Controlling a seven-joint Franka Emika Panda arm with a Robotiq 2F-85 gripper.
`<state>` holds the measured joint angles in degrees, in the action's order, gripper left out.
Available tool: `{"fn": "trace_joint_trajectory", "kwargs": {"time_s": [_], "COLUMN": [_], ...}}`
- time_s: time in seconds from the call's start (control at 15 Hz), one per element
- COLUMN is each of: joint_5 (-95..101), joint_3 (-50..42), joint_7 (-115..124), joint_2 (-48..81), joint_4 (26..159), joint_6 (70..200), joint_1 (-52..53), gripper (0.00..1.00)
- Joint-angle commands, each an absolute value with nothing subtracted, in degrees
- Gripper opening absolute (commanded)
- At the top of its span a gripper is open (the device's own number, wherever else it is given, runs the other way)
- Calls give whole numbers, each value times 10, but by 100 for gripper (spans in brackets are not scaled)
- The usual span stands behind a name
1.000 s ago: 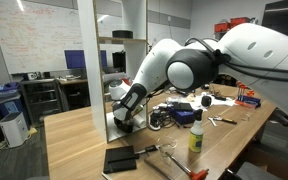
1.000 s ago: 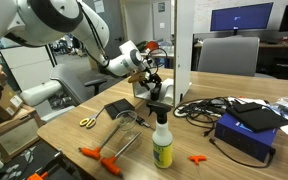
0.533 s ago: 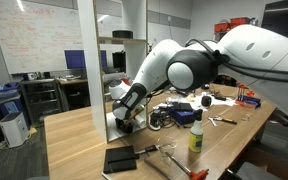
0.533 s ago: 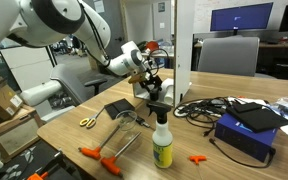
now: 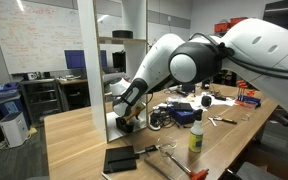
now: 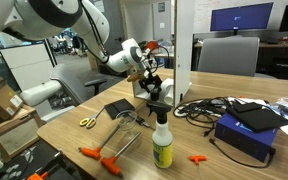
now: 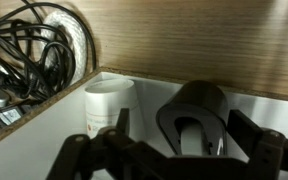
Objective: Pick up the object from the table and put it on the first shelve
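Where the gripper is: the gripper [image 7: 179, 128] comes in from the bottom edge of the wrist view. In both exterior views it is low down, at the foot of the white shelf unit [image 5: 110, 60], near the middle of the frame.
Fingers: the two dark fingers [image 7: 254, 150] are spread wide, one on each side of the object. A gap shows on the left side. On the right side it is too dark to tell if the finger touches.
Object: the black object [image 7: 194, 108] is round and chunky. It sits in the lower middle of the wrist view, on the white board of the first shelf [image 7: 149, 115].
White cup: a white cup [image 7: 109, 105] stands just beside the object, to its left.
Cables: a bunch of black cables [image 7: 29, 50] fills the upper left of the wrist view.
Table: the wooden table [image 6: 234, 165] holds a yellow-labelled bottle [image 6: 162, 145] in the lower middle and a flat black pad [image 6: 117, 108], both well apart from the shelf.
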<state>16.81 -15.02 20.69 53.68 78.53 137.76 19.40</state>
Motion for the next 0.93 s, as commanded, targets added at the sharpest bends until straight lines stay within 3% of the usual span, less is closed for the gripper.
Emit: {"fn": "trace_joint_trajectory", "kwargs": {"time_s": [0.0, 0.87], "joint_5": [177, 153], "joint_3": [-140, -54], "joint_7": [216, 211], "joint_2": [468, 153], "joint_4": [851, 1159], "joint_6": [1359, 1229], "joint_1": [191, 156], "gripper": [100, 100]}}
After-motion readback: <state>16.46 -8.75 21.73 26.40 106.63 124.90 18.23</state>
